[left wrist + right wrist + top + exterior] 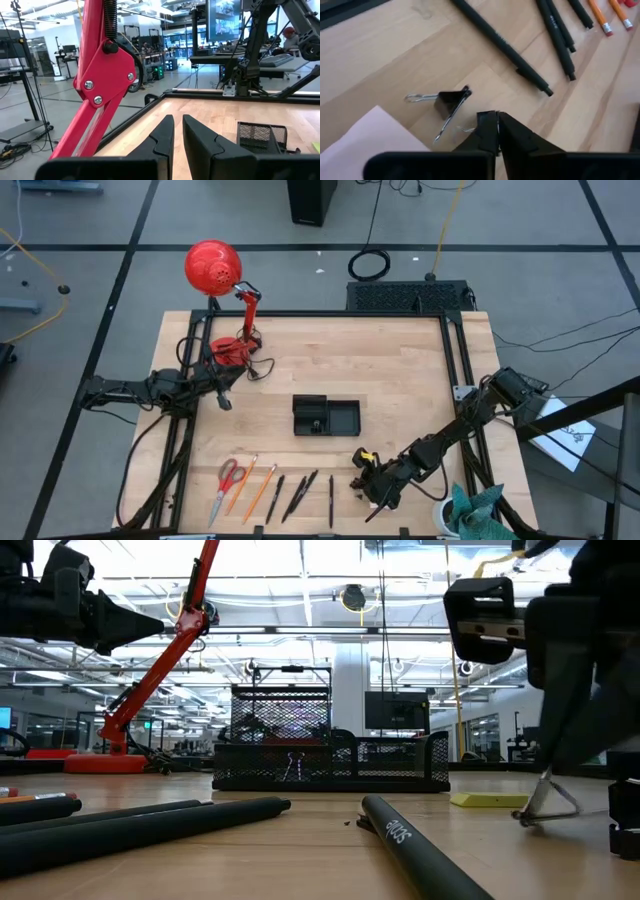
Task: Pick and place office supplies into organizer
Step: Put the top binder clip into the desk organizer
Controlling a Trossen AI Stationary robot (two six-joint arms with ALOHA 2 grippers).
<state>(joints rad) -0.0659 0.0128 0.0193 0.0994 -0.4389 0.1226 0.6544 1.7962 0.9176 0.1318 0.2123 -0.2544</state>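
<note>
Gripper (497,131) on the right is sitting closed and empty beside a binder clip (449,101); left gripper (178,142), nearly closed, is hovering empty near the lamp (102,75).

From overhead I had even, bright light on the wooden table (400,380), shadows soft and short under the arms. At table height the ceiling lights (300,580) blew out to white glare, so the arms read as dark silhouettes against them. The nearest dark pens (150,825) were smeared out of focus, while the organizer (330,762) farther back sat fairly sharp. My left wrist feed showed the red lamp arm (100,85) soft and close, with the room behind bright. On the right wrist feed, the binder clip (447,102) was slightly blurred, casting a faint shadow.
</note>
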